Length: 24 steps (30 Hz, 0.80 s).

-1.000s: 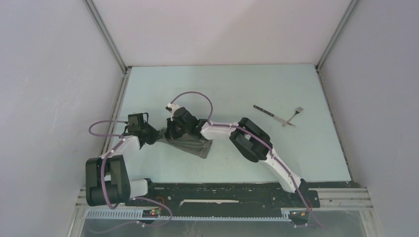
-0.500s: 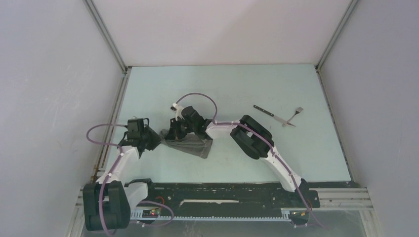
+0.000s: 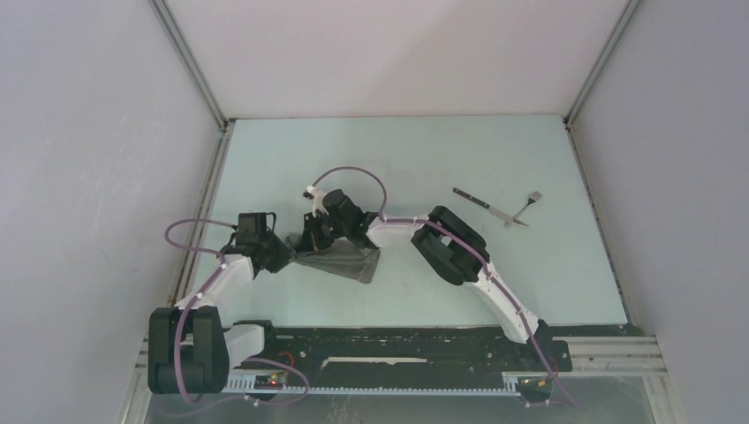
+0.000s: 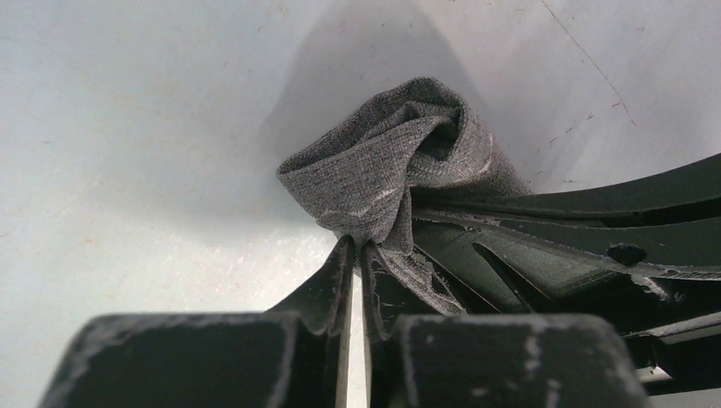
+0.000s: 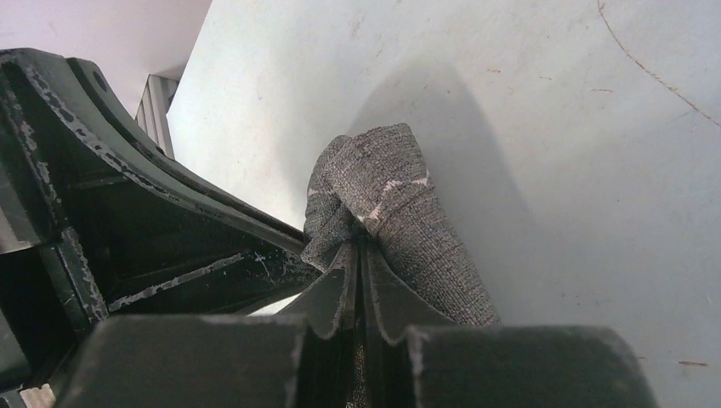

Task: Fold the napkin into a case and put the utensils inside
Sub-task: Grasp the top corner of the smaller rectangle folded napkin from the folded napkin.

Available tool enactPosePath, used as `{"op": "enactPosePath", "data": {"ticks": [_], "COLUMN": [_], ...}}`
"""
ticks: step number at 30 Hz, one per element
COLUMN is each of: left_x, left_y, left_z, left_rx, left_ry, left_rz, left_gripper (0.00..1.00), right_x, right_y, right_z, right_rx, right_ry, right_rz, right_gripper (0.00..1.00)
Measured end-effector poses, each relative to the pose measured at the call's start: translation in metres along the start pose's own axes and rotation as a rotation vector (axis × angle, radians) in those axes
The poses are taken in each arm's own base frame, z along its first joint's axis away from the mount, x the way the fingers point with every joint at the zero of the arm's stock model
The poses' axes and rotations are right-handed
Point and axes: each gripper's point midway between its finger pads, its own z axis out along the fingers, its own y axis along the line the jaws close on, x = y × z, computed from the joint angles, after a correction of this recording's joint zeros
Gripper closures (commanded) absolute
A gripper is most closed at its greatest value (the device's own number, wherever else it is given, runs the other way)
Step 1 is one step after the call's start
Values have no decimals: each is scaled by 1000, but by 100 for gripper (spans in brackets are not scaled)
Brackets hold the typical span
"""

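The grey napkin lies bunched on the table between the two arms. My left gripper comes at its left end and is shut on a gathered fold of the cloth, the tips pinching it. Right beside it, my right gripper is shut on the same bunched end, its tips closed on the fabric. Each wrist view shows the other gripper's dark fingers close alongside. The utensils lie apart at the right: a dark-handled knife and a small fork, touching at their near ends.
The pale table is boxed in by white walls with metal corner posts. A dark rail carrying the arm bases runs along the near edge. Purple cables loop above both wrists.
My left arm has swung its wrist slightly right and nearer, closing up on the napkin's left end. The right gripper has shifted a little at the same bunched end. The utensils have not moved.
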Motion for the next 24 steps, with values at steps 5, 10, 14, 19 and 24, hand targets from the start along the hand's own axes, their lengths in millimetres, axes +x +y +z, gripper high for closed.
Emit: {"op": "enactPosePath", "data": {"ticks": [5,10,14,19,24], "left_x": [-4,-9,-14,-20,-14], "left_y": [-2,-6,-12,-21,-12], "left_z": [-3,-6,-15,-24,-16], "left_rx": [-3,10,43,85,38], "left_ry": [-14,-19,-50,-88,-57], "left_rz": [11,38,46,50,38], "left_gripper": [100,83,70,76,74], "right_x": [2,5,5,5,5], "right_y": [2,4,4,4,4], "right_z": [1,2,2,2,2], "right_rx": [-8,-11,-13,-15,-16], "right_ry": [8,8,9,11,12], "right_rz": [-21,-56,-59,-58,-58], "right_gripper": [99,99,99,99,100]}}
